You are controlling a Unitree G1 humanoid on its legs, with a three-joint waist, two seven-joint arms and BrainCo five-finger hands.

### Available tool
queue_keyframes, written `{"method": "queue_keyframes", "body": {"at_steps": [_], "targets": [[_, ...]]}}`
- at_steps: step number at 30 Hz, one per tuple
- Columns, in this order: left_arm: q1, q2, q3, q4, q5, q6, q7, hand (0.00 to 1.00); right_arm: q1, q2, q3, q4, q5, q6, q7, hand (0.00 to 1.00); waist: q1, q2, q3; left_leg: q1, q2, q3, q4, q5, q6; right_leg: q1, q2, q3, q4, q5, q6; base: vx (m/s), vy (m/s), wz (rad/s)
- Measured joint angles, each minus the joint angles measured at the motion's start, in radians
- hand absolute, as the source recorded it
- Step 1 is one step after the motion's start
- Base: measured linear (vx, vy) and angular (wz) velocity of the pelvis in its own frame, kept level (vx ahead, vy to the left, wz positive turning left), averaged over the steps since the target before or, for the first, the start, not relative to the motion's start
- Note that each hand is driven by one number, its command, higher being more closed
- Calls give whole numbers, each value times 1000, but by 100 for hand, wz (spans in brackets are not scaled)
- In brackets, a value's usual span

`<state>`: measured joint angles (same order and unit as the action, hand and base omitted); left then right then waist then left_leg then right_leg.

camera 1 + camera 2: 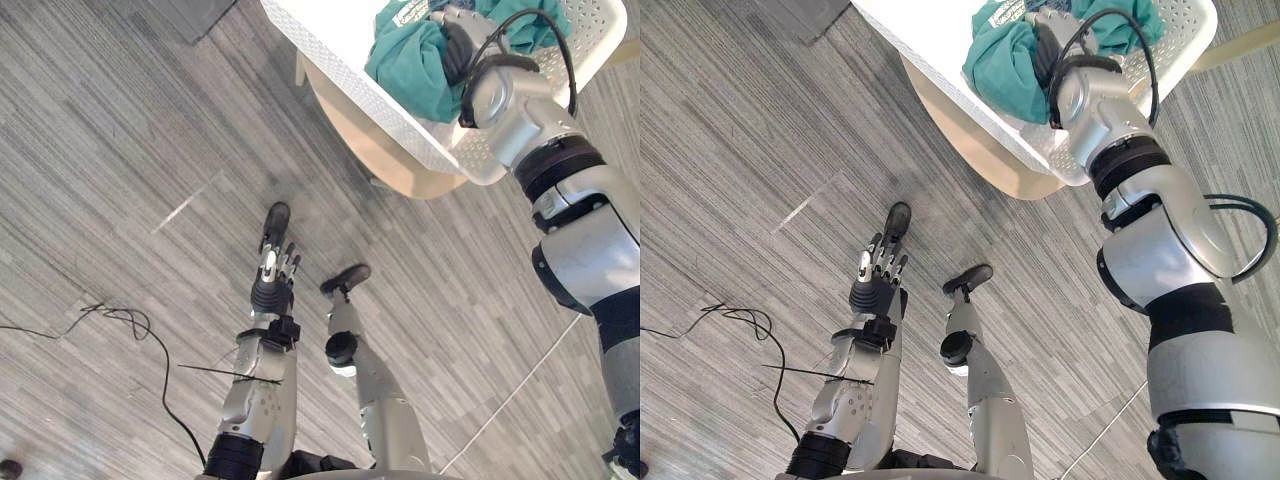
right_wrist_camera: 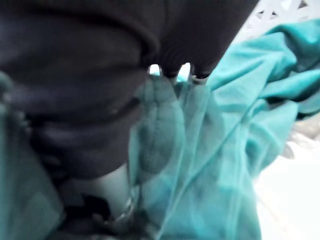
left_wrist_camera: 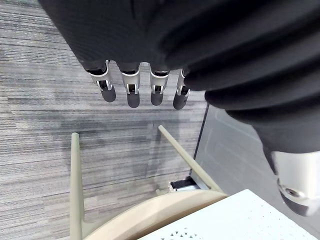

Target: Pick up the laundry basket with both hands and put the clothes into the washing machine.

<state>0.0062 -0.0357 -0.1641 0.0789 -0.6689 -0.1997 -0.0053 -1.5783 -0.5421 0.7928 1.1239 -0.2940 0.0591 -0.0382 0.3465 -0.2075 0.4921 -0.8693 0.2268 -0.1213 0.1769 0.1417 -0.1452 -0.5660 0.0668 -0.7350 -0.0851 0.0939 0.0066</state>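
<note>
Near the centre of the head views, one left hand is seen hanging above the grey floor. Its fingers are held straight, and nothing is gripped. Toward 1 o'clock, one white perforated laundry basket is seen resting on one round beige table. One heap of teal clothes is held inside the basket; the separate garments cannot be counted. The right hand is sunk into that heap at 1 o'clock. Its fingers are covered by cloth, so whether anything is grasped cannot be told.
</note>
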Motion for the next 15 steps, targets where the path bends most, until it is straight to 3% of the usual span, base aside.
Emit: {"method": "queue_keyframes", "body": {"at_steps": [8,15], "targets": [[15,-5,-31,-1,1,11,-13,0,-8,-6,-1,-5,133,-15,18,100,4,8,-3,7,1,9,-3,4,0,0,-1,10,0,4,-8,70,90,0],[6,-25,-28,-2,0,-3,11,0,0,-2,-16,-22,193,-35,-97,100,0,18,-4,22,16,27,15,3,-1,0,2,53,6,14,-22,52,93,-16]]}}
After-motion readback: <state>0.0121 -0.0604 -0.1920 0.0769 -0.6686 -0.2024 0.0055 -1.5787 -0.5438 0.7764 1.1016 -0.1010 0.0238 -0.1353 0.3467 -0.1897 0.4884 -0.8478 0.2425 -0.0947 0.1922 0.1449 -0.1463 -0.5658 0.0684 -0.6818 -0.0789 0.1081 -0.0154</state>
